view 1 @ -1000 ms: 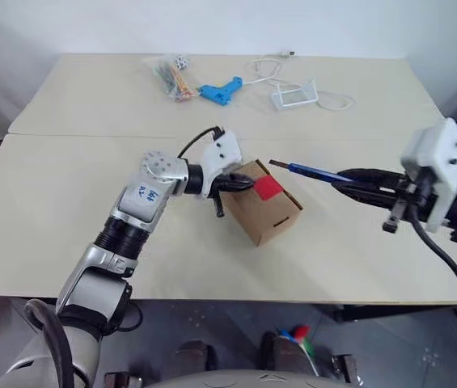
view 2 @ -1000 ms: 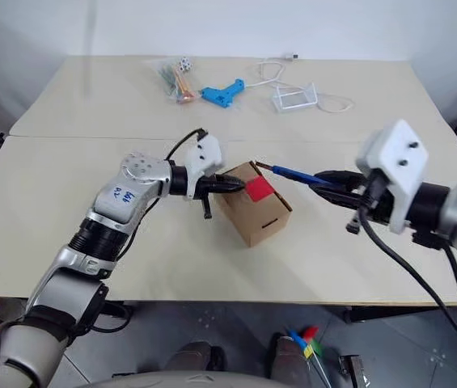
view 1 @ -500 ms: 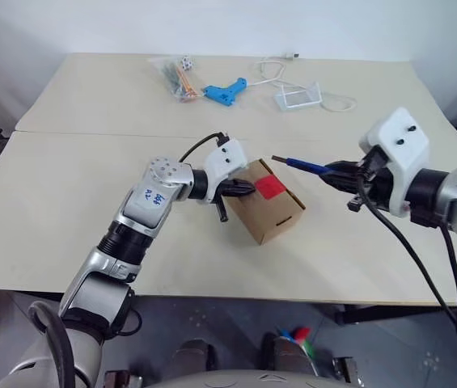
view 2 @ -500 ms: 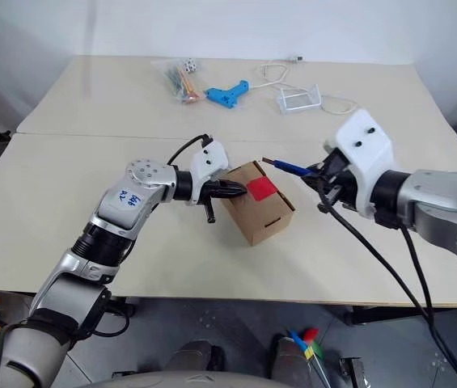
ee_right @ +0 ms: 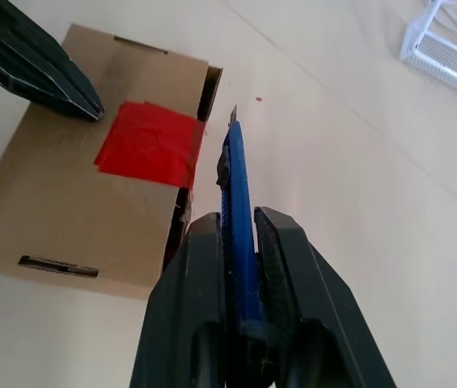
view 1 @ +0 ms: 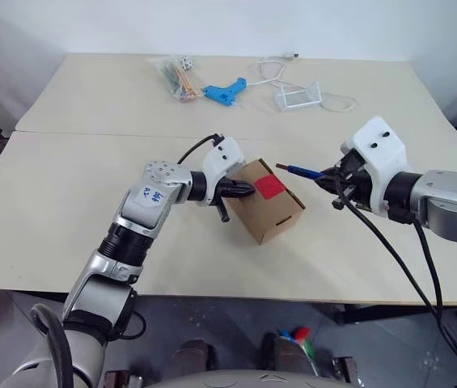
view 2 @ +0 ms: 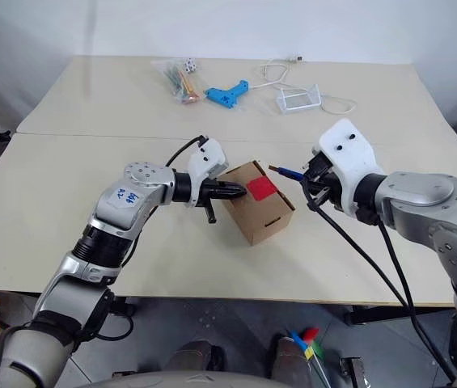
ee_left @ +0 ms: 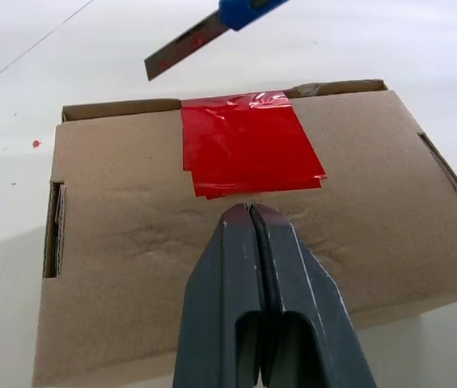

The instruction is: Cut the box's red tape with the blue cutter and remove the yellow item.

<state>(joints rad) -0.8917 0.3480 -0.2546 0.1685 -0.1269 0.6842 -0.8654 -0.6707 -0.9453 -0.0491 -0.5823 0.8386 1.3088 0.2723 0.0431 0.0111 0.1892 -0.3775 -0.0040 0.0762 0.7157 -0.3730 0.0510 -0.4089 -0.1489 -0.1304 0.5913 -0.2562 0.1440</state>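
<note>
One box (view 1: 267, 202), one red tape (view 1: 270, 187), one blue cutter (view 1: 301, 170), one light-blue tool (view 1: 223, 90), perhaps one bag (view 1: 173, 77).

Bare table (view 1: 66, 202) is lying open along the near edge and toward both side edges. The box (view 1: 264, 212) is sitting mid-table, with the left gripper (view 1: 248, 191) pressing closed fingertips on its top beside the red tape (ee_left: 248, 153), blocking that side. The blue cutter (ee_right: 239, 218), clamped in the right gripper (ee_right: 240, 234), is occupying the gap at the box's other edge. The clear bag (view 1: 173, 77), light-blue tool (view 1: 224, 89), white rack (view 1: 299, 97) and cable (view 1: 270, 69) are crowding the far edge.
</note>
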